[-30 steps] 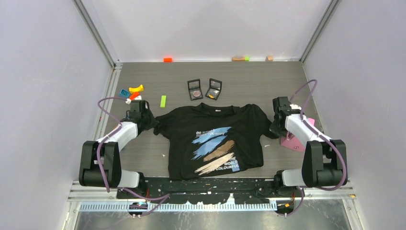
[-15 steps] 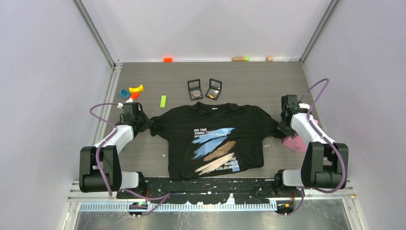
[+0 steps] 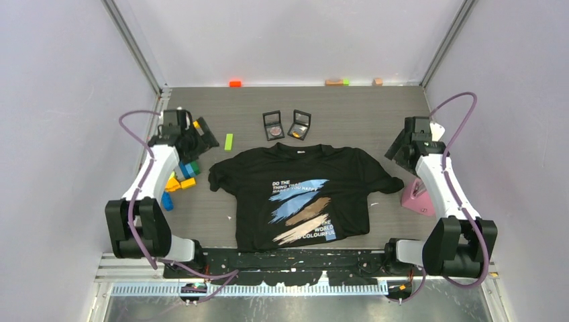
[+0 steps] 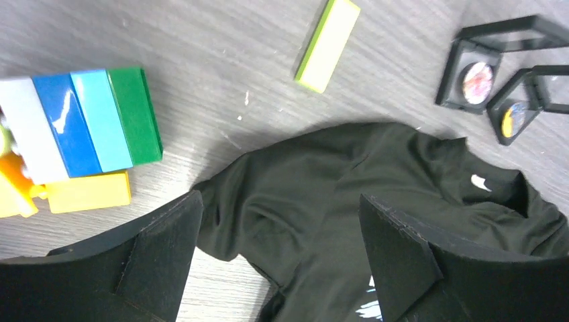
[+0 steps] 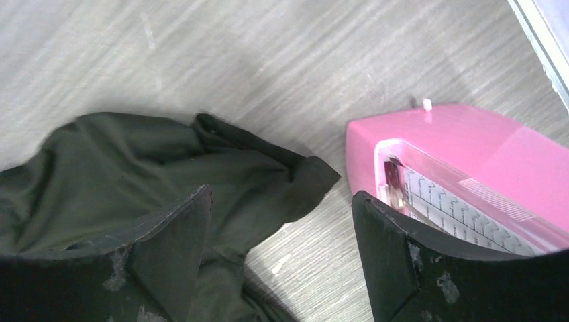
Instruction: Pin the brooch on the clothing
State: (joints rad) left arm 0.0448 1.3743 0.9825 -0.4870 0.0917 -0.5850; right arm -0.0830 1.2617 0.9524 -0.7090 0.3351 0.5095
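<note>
— Well, where's everything?
— T-shirt [image 3: 302, 194] lies flat, middle of the worktop [image 3: 376, 114]; two boxed brooches [image 4: 478, 79] sit just far of its collar [image 3: 300, 153]. Both gape wide and empty, left tool [image 4: 280, 208] and right tool [image 5: 280, 194].
— Then take one brooch squarely, from above.

The black T-shirt [image 3: 302, 201] is lying flat and face up at the centre of the overhead frame on the grey tabletop [image 3: 376, 114]. Its collar is pointing toward the top and its sleeve ends are bunching slightly, with white text and blue, tan and cream streaks showing. Just above the collar, two open black cases are sitting side by side: the left case [image 3: 274, 125] is holding a round pinkish brooch [image 4: 478, 82], the right case [image 3: 299, 124] an orange-and-blue one.
</note>
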